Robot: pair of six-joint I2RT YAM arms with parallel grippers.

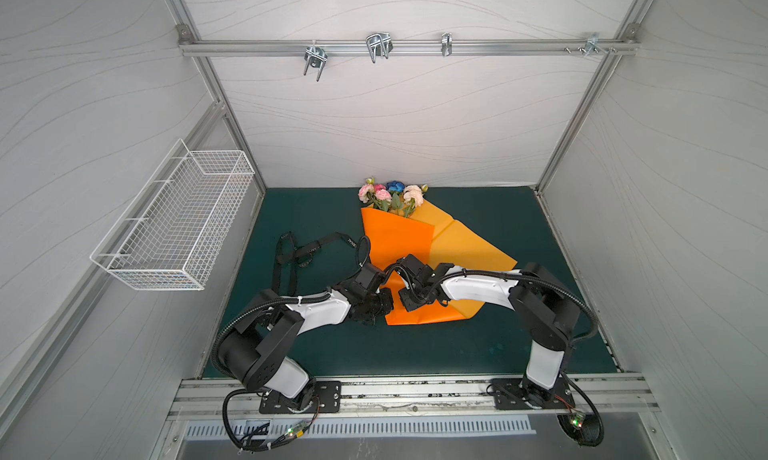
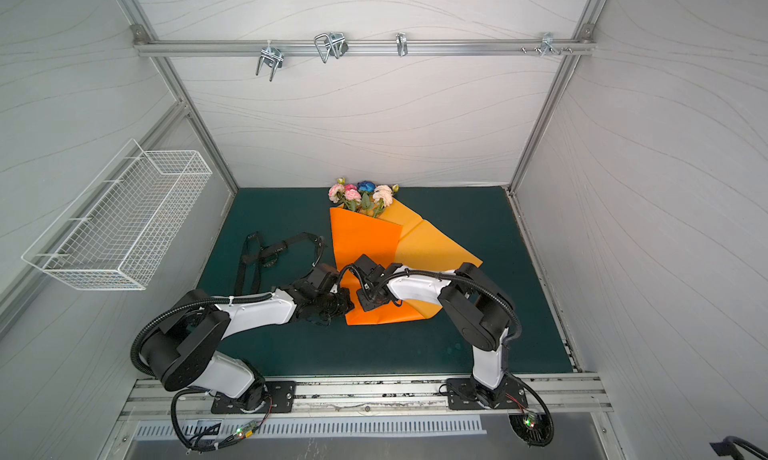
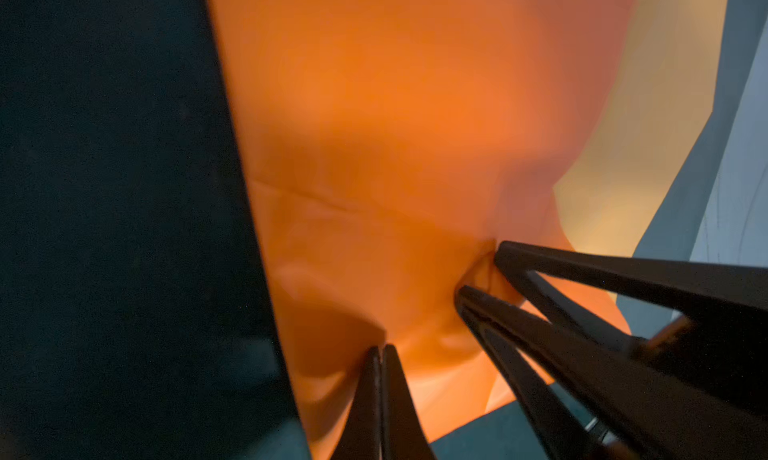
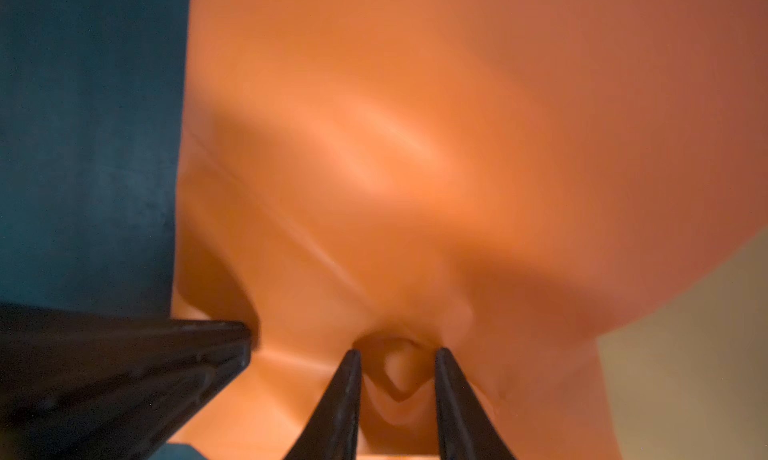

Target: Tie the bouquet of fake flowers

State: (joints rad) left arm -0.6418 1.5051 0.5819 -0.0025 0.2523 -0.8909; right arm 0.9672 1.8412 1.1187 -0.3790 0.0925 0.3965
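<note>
Left pincer [image 3: 380, 347] and right pincer [image 4: 397, 351] clamp orange paper [image 1: 395, 237] at the lower part of the bouquet [image 1: 392, 196].

A dark green mat [image 1: 415, 345] covers the floor of a booth, and pale grey panels with faint wavy lines rise from its far edge as the back wall [image 1: 395, 125] and from its two sides. Above the mat's far edge a horizontal aluminium rail [image 1: 498, 47] crosses the back wall with several metal hooks [image 1: 378, 46] hanging on it, and a white wire basket [image 1: 174, 225] is fixed to the panel left of the mat. Along the mat's near edge runs a metal track [image 1: 415, 389], then a slotted strip [image 1: 374, 428]; the light is even.
</note>
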